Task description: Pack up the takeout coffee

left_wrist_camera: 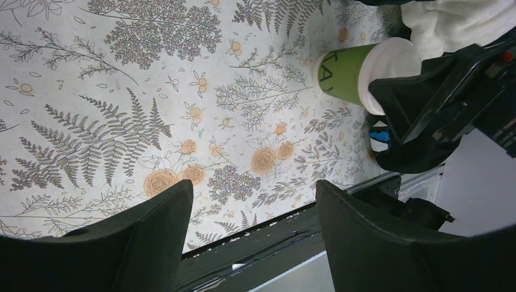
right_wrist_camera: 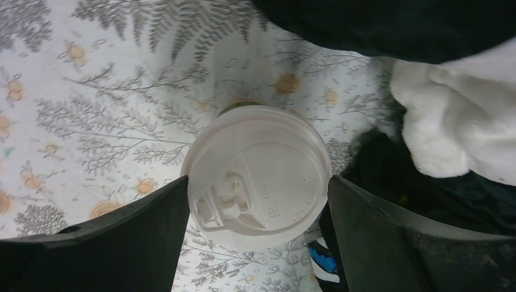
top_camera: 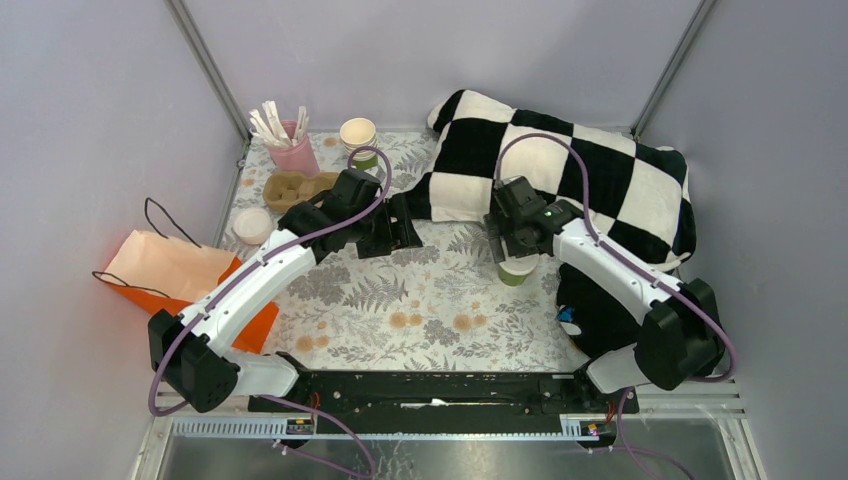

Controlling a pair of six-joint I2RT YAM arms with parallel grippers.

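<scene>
The takeout coffee (top_camera: 516,270), a green paper cup (left_wrist_camera: 344,70) with a white lid (right_wrist_camera: 258,176), stands upright on the fern-print cloth right of centre. My right gripper (right_wrist_camera: 258,180) is directly above it and open. Its two fingers flank the lid, tips level with the rim on either side, and the cup still rests on the cloth. My left gripper (top_camera: 395,235) hangs open over the middle of the cloth, left of the cup, with nothing between its fingers (left_wrist_camera: 152,213). In the left wrist view the right gripper covers part of the lid.
An orange paper bag (top_camera: 170,270) lies at the left edge. At the back left are a pink cup of stirrers (top_camera: 290,150), a stack of lidless cups (top_camera: 358,135), a cardboard cup carrier (top_camera: 295,185) and a loose white lid (top_camera: 252,225). A black-and-white checked blanket (top_camera: 590,165) fills the back right.
</scene>
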